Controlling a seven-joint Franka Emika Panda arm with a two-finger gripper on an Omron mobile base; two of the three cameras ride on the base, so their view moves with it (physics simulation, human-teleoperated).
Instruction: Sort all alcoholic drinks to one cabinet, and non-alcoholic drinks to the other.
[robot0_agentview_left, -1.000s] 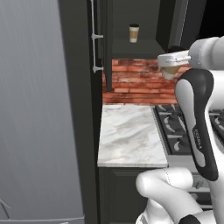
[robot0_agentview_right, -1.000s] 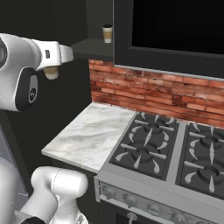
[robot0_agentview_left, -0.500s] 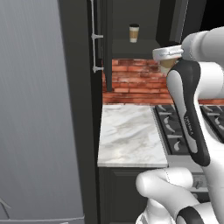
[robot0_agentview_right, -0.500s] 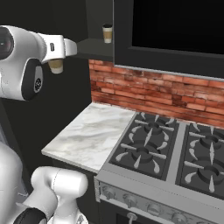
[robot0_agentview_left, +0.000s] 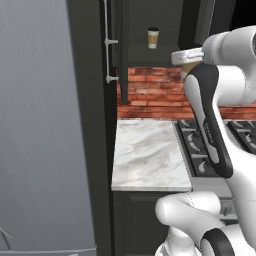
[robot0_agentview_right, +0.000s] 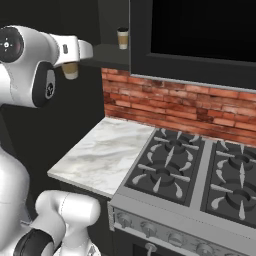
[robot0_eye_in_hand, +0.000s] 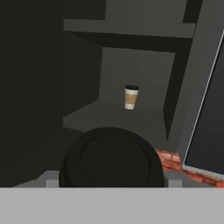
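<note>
My gripper (robot0_agentview_right: 70, 66) is shut on a tan paper coffee cup (robot0_agentview_right: 70, 71) with a dark lid, one of the non-alcoholic drinks, and holds it in the air in front of the open upper cabinet (robot0_agentview_right: 107, 52). From the left base camera the cup (robot0_agentview_left: 186, 70) is half hidden behind my arm. That cup's dark lid (robot0_eye_in_hand: 111, 164) is close to the hand camera. A second coffee cup (robot0_agentview_left: 153, 38) (robot0_agentview_right: 122, 38) (robot0_eye_in_hand: 131, 97) stands upright on the cabinet's lower shelf, beyond the held one. The alcoholic drinks are out of view.
The cabinet's door (robot0_agentview_left: 113, 50) stands open to the left. Below are a marble counter (robot0_agentview_left: 150, 150) (robot0_agentview_right: 102, 152), a brick backsplash (robot0_agentview_right: 170, 102) and a gas stove (robot0_agentview_right: 200, 175). A grey fridge (robot0_agentview_left: 40, 125) stands on the left and a dark panel (robot0_agentview_right: 200, 30) hangs over the stove.
The arm has carried the held cup a little upward and toward the open cabinet, and its elbow has swung. The cup on the shelf has not moved.
</note>
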